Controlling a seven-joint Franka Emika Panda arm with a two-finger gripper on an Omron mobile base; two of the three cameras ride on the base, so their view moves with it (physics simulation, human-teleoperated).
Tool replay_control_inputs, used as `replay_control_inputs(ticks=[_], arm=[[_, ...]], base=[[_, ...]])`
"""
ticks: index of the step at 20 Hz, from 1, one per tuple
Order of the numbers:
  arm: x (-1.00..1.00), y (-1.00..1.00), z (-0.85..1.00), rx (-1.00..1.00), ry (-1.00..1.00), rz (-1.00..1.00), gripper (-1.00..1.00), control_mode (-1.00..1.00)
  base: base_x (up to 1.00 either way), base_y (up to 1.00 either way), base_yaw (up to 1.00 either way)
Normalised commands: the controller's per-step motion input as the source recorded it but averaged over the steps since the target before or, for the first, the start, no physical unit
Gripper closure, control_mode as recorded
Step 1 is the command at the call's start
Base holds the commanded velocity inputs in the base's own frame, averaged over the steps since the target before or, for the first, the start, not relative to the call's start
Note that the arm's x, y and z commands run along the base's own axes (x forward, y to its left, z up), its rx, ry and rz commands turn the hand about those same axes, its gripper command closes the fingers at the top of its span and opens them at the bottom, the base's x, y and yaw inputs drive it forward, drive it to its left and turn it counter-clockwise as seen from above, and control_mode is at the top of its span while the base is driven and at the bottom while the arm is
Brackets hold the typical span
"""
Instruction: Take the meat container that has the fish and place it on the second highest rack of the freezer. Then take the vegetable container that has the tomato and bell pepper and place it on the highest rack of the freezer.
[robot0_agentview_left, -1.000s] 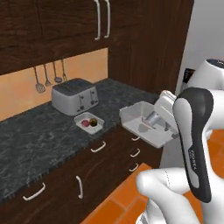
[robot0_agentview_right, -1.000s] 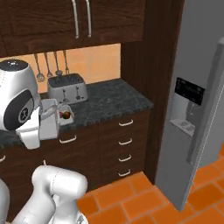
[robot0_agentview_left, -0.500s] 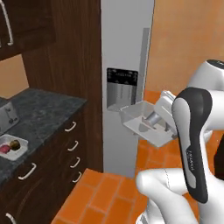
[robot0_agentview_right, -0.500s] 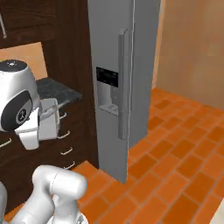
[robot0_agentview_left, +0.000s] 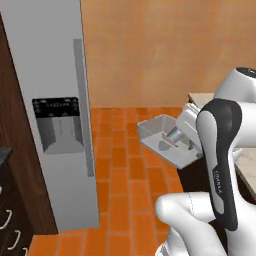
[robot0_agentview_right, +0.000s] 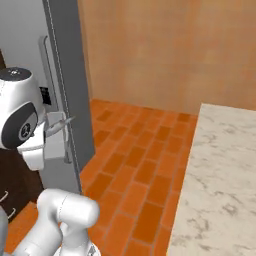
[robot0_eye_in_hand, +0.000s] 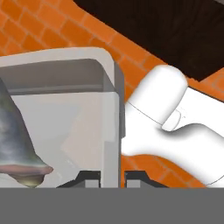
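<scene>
Tray in my pincer, freezer off to the left, island counter to the right.

My gripper (robot0_eye_in_hand: 112, 175) pinches the near wall of the meat container (robot0_agentview_left: 162, 134), one tip inside the wall and one outside, and holds it up above the brick floor (robot0_agentview_left: 120, 175), out in front of my arm. The fish (robot0_eye_in_hand: 15, 144) lies inside the container, on its floor, against the left edge of the hand view. The freezer (robot0_agentview_left: 55, 100) stands to the left of the container, well apart from it, doors shut, its dispenser panel (robot0_agentview_left: 57, 125) facing me. A bar handle (robot0_agentview_right: 50, 75) runs up the door just behind my arm in the right base view. A stone counter (robot0_agentview_right: 220, 175) lies to my right; a plain wall (robot0_agentview_right: 165, 50) stands behind the floor.
</scene>
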Motion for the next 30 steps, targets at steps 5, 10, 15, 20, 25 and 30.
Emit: replay_control_inputs(ticks=[5, 10, 15, 20, 25, 30], arm=[[0.00, 0.00, 0.00, 0.00, 0.00, 0.00, 1.00, 1.00], [0.00, 0.00, 0.00, 0.00, 0.00, 0.00, 1.00, 1.00], [0.00, 0.00, 0.00, 0.00, 0.00, 0.00, 1.00, 1.00], [0.00, 0.00, 0.00, 0.00, 0.00, 0.00, 1.00, 1.00], [0.00, 0.00, 0.00, 0.00, 0.00, 0.00, 1.00, 1.00], [0.00, 0.00, 0.00, 0.00, 0.00, 0.00, 1.00, 1.00]], base=[[0.81, -0.43, -0.51], [1.00, -0.19, -0.32], [1.00, -0.04, -0.09], [1.00, -0.49, 0.38], [0.88, -0.61, 0.56], [0.93, -0.47, 0.64]])
